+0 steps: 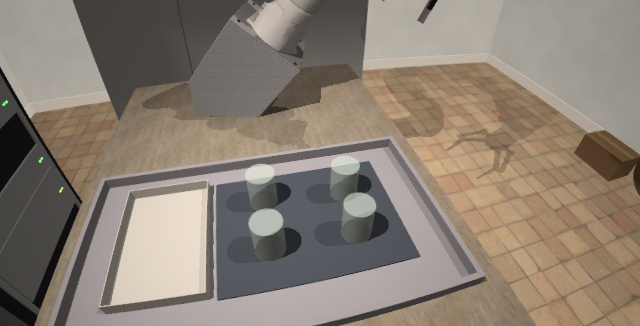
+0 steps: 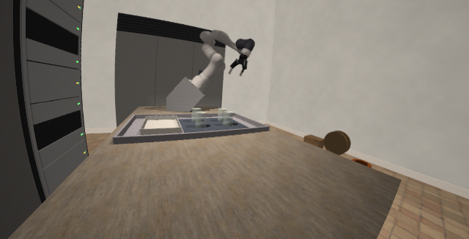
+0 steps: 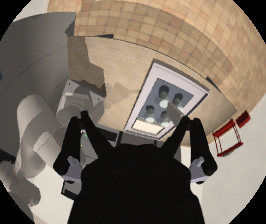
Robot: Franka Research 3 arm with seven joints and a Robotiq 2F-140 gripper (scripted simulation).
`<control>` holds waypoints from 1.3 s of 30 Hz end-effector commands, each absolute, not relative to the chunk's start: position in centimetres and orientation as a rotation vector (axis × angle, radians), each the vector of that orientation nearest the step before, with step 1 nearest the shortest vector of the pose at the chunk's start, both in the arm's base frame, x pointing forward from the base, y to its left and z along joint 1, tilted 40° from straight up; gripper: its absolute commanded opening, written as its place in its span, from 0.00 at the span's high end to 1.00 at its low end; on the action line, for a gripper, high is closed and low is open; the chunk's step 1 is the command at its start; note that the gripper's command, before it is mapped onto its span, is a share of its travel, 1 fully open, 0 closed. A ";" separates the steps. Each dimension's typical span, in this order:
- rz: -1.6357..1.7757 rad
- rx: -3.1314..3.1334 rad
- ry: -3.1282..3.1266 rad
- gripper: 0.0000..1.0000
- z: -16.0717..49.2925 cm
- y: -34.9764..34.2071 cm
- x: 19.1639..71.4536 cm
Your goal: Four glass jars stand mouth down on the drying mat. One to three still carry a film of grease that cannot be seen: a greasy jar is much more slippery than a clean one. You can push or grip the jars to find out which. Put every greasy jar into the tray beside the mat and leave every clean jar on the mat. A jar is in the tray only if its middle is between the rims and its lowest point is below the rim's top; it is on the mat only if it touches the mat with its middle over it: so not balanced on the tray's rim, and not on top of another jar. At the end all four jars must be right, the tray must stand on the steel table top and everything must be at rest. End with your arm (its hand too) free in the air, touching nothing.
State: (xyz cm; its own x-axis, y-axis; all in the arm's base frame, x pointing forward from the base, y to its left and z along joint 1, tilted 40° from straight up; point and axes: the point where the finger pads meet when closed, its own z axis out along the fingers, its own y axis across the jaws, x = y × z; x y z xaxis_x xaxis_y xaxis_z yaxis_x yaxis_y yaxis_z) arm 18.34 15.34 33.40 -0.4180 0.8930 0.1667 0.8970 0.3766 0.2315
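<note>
Four clear glass jars stand mouth down on the dark drying mat (image 1: 312, 231): a far left jar (image 1: 261, 186), a far right jar (image 1: 345, 177), a near left jar (image 1: 268, 233) and a near right jar (image 1: 358, 217). All are apart from each other. The cream tray (image 1: 160, 243) lies left of the mat and holds nothing. My gripper (image 1: 406, 1) is open and empty, high above the back right of the table, far from the jars. It also shows in the exterior view (image 2: 238, 68). In the wrist view the mat and jars (image 3: 164, 104) look small, far below.
The mat and tray sit in a shallow grey steel surround with raised rims (image 1: 280, 231). The arm's grey base block (image 1: 242, 73) stands behind it. A server rack (image 1: 25, 176) is at the left. A brown box (image 1: 607, 153) lies on the tiled floor at the right.
</note>
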 end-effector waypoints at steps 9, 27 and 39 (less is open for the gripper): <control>-0.442 -1.756 -2.550 0.00 34.0 15.1 18.8; -0.375 -2.254 -2.134 0.00 38.1 13.6 22.9; -0.327 -2.560 -1.771 0.00 40.8 12.6 26.2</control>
State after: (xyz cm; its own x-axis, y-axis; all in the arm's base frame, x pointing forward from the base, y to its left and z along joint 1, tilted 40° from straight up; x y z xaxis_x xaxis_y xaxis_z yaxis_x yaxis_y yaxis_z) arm 25.84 12.64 40.36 0.2009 0.9642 0.1729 0.9638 -0.2261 0.1411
